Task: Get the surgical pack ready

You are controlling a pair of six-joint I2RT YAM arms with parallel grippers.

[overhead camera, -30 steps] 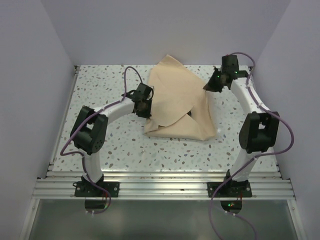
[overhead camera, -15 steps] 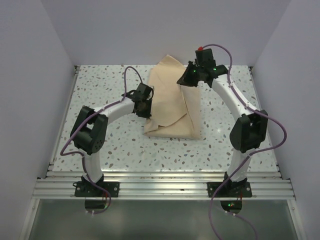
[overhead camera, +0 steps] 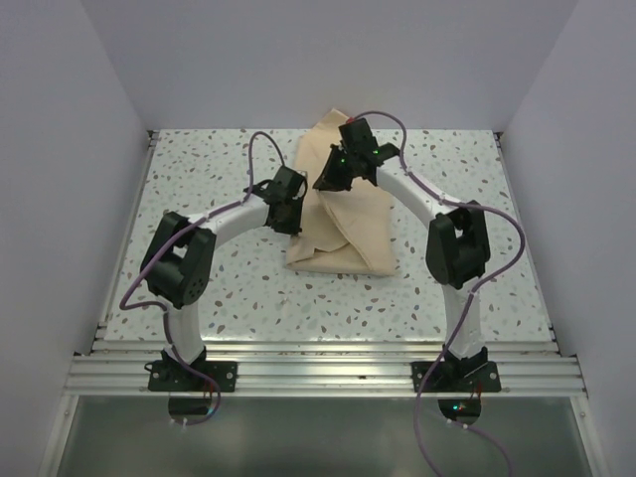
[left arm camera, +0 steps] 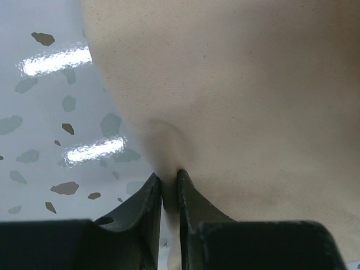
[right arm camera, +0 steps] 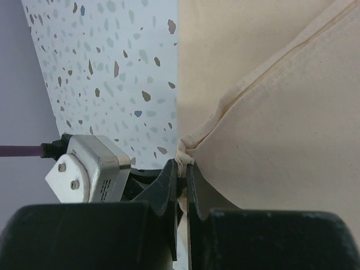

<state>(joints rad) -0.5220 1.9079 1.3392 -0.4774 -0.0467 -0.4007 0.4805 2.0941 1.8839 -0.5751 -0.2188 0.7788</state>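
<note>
Step in hand: I judge that I am folding the right flap of the wrap sheet [overhead camera: 343, 224] over the middle, so that the pack becomes closed.

My right gripper [overhead camera: 326, 182]: the jaws are pressed together on a hemmed corner of the cloth. In the right wrist view the stitched edge goes directly between my fingertips [right arm camera: 181, 169]. I hold the corner above the sheet, near its left part, because the flap must cross the whole bundle.

My left gripper [overhead camera: 289, 217]: the jaws pinch the left edge of the sheet. A small pucker of cloth rises just in front of the fingers [left arm camera: 154, 191]. I judge that this hold is an anchor, so the bundle does not slide when the right arm pulls.

Where the pack is: the tan sheet lies in the middle of the speckled table [overhead camera: 199, 189], between my two arms. It is folded to a long narrow shape, with one point toward the far wall.

Tray, instruments, gauze: I cannot see them. If they are inside, the cloth covers them fully.

Next move, as I judge: lower the right corner onto the left side and let it go flat.

Risk: thin cloth can slip from the pinch, or the fold can drag the contents.
</note>
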